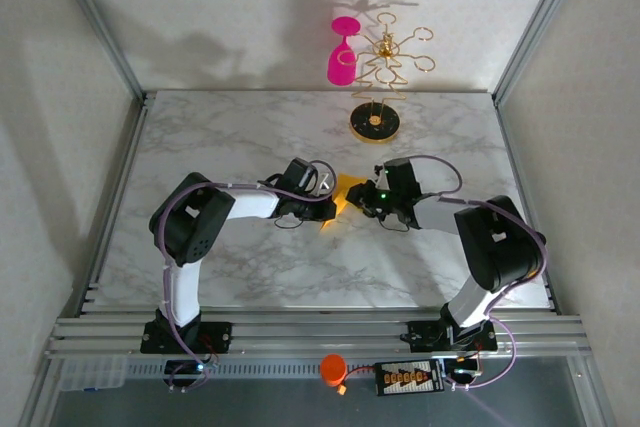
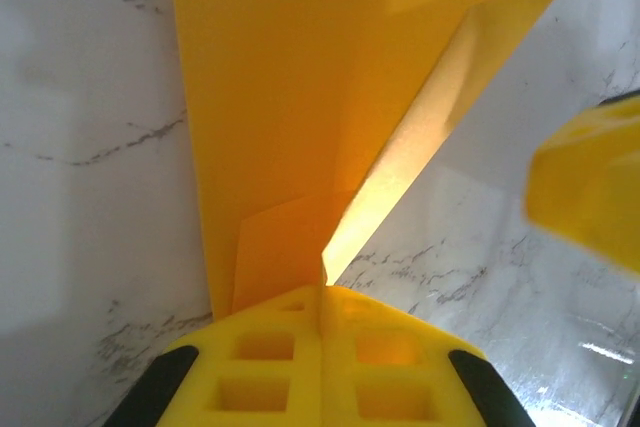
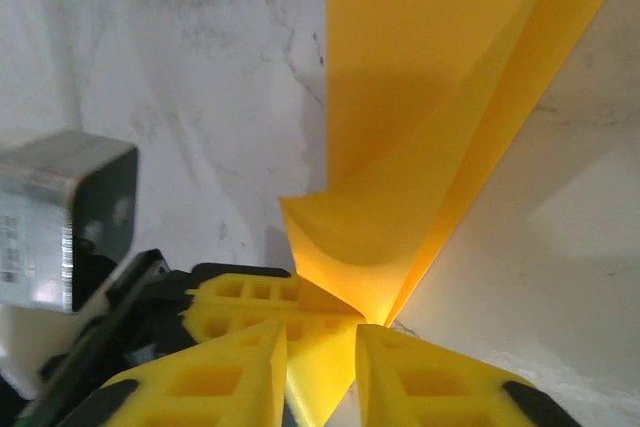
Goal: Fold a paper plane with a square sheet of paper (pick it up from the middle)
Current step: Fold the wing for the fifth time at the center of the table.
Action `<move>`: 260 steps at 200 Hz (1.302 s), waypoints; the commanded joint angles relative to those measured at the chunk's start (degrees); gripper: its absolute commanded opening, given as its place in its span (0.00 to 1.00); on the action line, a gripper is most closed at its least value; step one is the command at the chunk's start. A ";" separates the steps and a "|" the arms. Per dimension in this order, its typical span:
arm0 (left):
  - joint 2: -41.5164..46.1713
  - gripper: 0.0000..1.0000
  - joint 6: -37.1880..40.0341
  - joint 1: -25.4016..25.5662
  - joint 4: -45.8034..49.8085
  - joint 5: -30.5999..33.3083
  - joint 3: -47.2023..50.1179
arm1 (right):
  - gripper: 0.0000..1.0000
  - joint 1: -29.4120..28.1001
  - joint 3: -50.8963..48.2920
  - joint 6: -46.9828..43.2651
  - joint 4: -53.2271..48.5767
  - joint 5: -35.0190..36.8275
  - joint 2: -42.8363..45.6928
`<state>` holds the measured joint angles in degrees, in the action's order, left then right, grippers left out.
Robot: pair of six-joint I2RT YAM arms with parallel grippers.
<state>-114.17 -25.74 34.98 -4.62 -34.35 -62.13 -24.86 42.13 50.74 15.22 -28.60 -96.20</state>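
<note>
- The sheet of paper (image 1: 343,199) sits mid-counter, caught between the two claws and partly folded into a V rather than lying flat.
- From above, its long axis runs on a diagonal: one narrow tip points near-left towards the arm bases, and the broader end goes far-right towards the gold stand.
- In the left wrist view the crease rises straight away from the fingertips, with one flap broad and lit and the other angling off to the right.
- The left claw (image 2: 322,297) is clenched tight on the paper's lower edge, its yellow fingers pressed together with the fold sprouting between them.
- The right claw (image 3: 320,332) comes in from the other side with its fingers a little apart and a curl of the paper in the gap. I cannot tell whether it is really pinching.
- The two claws are close together on the marble counter (image 1: 230,137).
- At the far edge, a pink wine glass (image 1: 342,57) hangs bowl-down from the gold stand (image 1: 376,123), well apart from the paper.
- There is a clear box (image 1: 93,372) on the near-left rail, its contents too small to tell.
</note>
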 commanded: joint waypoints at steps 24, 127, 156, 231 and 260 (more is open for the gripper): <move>-2.82 0.00 -1.86 -0.62 4.75 1.30 -0.01 | 0.19 -1.69 3.37 -2.40 0.59 -0.37 -3.95; -3.60 0.02 -2.74 -0.79 4.69 0.24 0.25 | 0.16 -1.86 5.95 -4.15 0.07 -1.45 -8.12; -3.63 0.04 -2.83 -0.79 4.64 0.25 0.43 | 0.16 -1.87 6.20 -4.25 -0.19 -1.35 -8.55; -3.68 0.06 -2.92 -0.79 5.05 0.25 0.52 | 0.16 -1.85 7.09 -4.84 -2.17 -0.32 -10.06; -3.57 0.08 -2.94 -0.86 4.97 0.16 0.52 | 0.16 -1.86 7.40 -5.04 -2.88 -0.01 -10.75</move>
<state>-114.72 -28.36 34.61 -4.45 -35.66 -62.48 -26.20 48.18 47.05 14.28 -28.77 -105.30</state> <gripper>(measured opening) 0.073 0.158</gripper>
